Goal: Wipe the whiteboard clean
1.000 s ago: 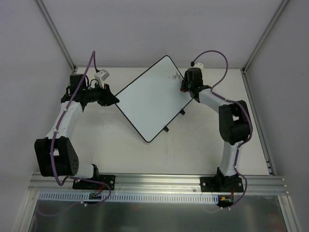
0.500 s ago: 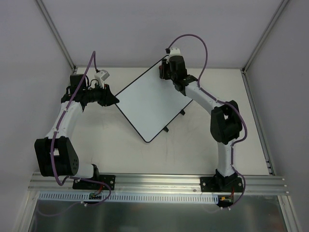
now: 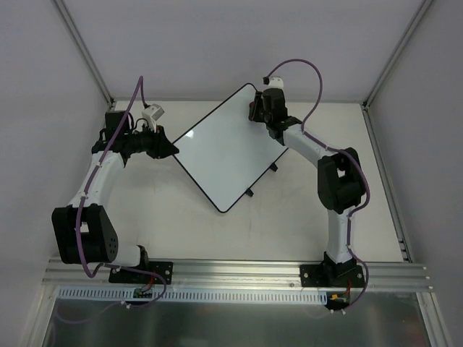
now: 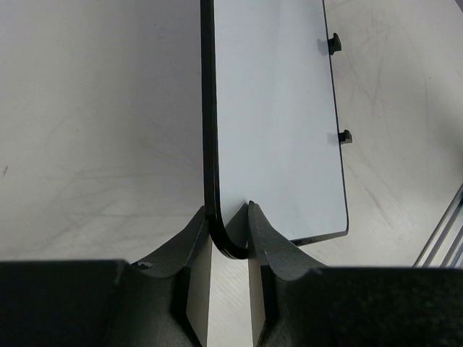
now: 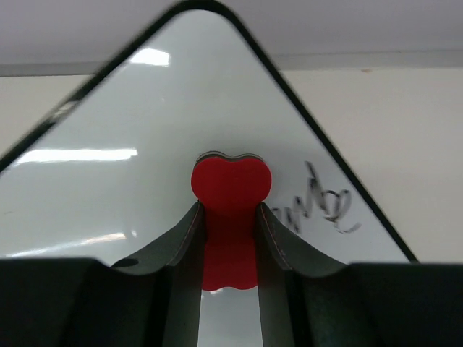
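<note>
The whiteboard (image 3: 221, 152) is held up at a slant over the table, turned like a diamond. My left gripper (image 3: 173, 150) is shut on its left corner; in the left wrist view the black rim sits pinched between the fingers (image 4: 268, 231), and the whiteboard (image 4: 275, 108) stretches away from them. My right gripper (image 3: 255, 110) is at the far corner, shut on a red bone-shaped eraser (image 5: 230, 184) that presses on the whiteboard (image 5: 130, 195). Dark handwriting (image 5: 322, 206) shows just right of the eraser. From above, the right arm hides that writing.
Two small black clips (image 3: 273, 168) (image 3: 249, 193) stick out of the board's near right edge. Grey walls and slanted metal posts (image 3: 83, 50) close the back and sides. An aluminium rail (image 3: 239, 271) runs along the near table edge.
My right gripper swept the eraser from the board's right edge up and left across the far corner, then came back a little to the right. The left arm and the board stayed put.
</note>
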